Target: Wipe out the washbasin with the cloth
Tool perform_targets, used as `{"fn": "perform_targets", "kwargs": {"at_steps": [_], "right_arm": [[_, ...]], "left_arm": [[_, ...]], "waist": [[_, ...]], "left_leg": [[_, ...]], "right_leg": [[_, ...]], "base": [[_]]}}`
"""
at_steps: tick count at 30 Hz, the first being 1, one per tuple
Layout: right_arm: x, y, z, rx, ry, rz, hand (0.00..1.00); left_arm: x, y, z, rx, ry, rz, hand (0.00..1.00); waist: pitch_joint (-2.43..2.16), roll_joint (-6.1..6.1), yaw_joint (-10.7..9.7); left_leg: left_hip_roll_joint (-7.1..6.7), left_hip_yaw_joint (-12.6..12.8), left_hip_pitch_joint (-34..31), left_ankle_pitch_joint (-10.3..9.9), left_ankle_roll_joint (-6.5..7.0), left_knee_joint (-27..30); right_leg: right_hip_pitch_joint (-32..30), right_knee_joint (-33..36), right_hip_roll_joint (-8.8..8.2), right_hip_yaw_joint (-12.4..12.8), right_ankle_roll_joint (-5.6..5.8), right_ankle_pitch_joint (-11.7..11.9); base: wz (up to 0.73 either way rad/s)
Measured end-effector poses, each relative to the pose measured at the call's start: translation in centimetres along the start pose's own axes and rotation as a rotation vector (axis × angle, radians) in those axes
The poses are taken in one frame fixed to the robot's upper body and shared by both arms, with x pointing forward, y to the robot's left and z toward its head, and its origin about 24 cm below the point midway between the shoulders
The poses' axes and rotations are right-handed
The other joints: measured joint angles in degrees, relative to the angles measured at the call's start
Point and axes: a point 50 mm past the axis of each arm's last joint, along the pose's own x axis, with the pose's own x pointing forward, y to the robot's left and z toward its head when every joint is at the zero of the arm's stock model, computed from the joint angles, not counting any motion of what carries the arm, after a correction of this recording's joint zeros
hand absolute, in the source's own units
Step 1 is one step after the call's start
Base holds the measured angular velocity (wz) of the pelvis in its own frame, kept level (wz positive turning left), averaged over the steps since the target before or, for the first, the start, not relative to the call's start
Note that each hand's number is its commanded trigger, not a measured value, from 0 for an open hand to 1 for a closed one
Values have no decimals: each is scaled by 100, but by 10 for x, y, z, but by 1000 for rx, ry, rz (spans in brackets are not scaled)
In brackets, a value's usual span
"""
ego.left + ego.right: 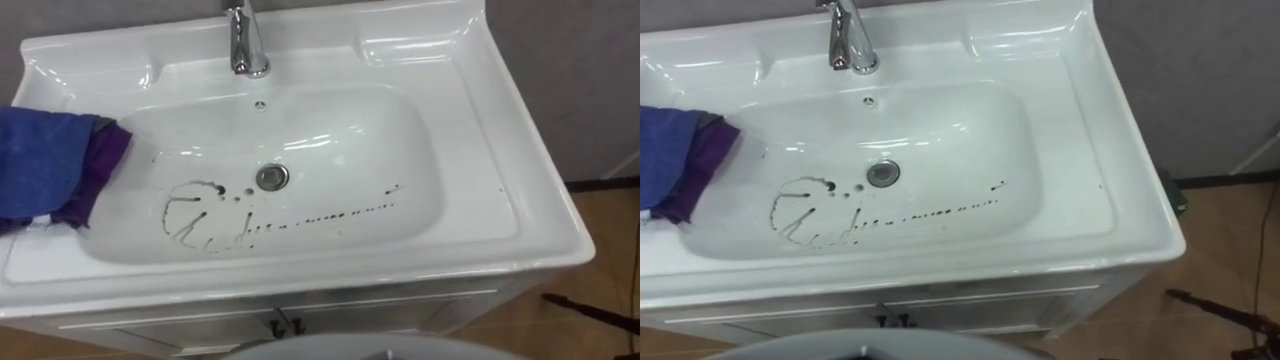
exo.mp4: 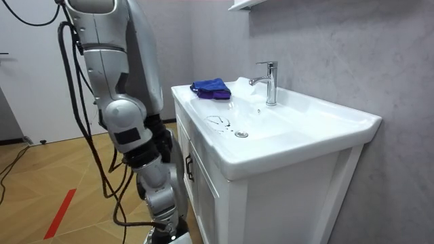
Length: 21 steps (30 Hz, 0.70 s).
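On the basin's (image 1: pixel 480 120) left rim I see a blue and purple cloth (image 1: pixel 50 165), bunched up, with its purple edge hanging just over the lip of the bowl. The rest of it lies on the flat white ledge. Inside the bowl, toward its left front, there is a scrawl of dark marks (image 1: pixel 205 215): a rough loop with scratchy strokes under it. Just right of the loop sits the round metal drain (image 1: pixel 271 177), with a few dark specks between the two. Behind the drain, on the back wall of the bowl, is a small overflow hole (image 1: pixel 260 103), and above it the chrome faucet (image 1: pixel 246 40) stands upright on the back ledge. From the scrawl a dotted line of dark spots (image 1: pixel 330 215) runs rightward across the bowl floor and rises slightly near the right wall.

In the room view the robot stands close against the front of the white cabinet (image 2: pixel 203 196) that carries the basin, on a wooden floor (image 2: pixel 41 196). I cannot tell how the left hand or the right hand is set.
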Motion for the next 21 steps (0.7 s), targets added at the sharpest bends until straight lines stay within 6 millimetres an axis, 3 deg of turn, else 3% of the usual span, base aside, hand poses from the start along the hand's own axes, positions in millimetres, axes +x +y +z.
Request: {"fn": "perform_targets", "kwargs": {"at_steps": [5, 9, 11, 14, 21], "right_arm": [[0, -2, 5, 0, -19, -8, 0], [-1, -8, 6, -9, -35, -23, 0], [-2, -14, 7, -10, -44, -41, 0], [-3, -18, 7, -3, -53, -57, 0], [-5, -32, 5, 64, -65, -115, 0]], "left_arm": [[-1, 13, 14, -176, -36, 132, 0], [-4, 31, 33, -337, -105, 268, 0], [-7, 37, 42, -360, -137, 330, 0], [-13, 50, 59, -405, -209, 422, 0], [-43, 107, 109, -609, -436, 658, 0]], "waist": [[-22, 5, 129], [-43, 48, 280], [-67, 106, 315], [-67, 111, 437], [-83, 174, 602]], "left_leg": [[-53, -266, -96, 9, 1, 90], [-59, -329, -191, 17, -5, 145], [-60, -353, -211, 18, -6, 160], [-68, -389, -196, 23, -14, 138], [-150, -696, -295, 45, -45, 157]], "right_leg": [[24, -24, -15, -205, -1, -1], [25, -53, -14, -288, -6, -7], [10, -58, -16, -334, -7, -7], [65, -85, -16, -377, -14, -12], [-10, -86, -24, -521, -22, -49]], "base": [[21], [14], [13], [6], [11]]}}
